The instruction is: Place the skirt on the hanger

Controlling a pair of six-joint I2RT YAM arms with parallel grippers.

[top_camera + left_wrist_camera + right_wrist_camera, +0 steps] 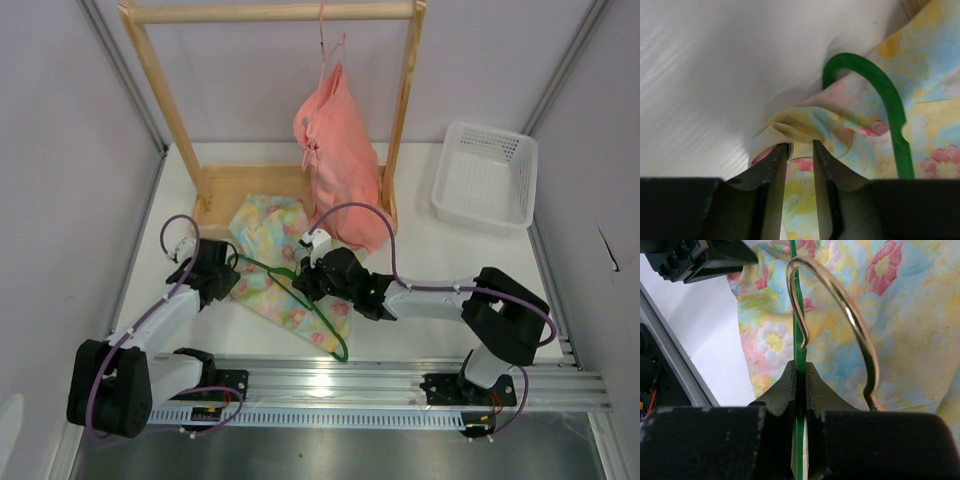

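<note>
Skirt flat on counter, partly through hanger. Left jaws letting go of skirt edge, right jaws clamped on hanger bar. Threading bit already under way.

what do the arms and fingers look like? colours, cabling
Left arm and right arm: white tubular links, bulky black joint housings, a purple cable looping along each. Fingers are dark, flat-faced, tapering to the tips. No markings readable.
</note>
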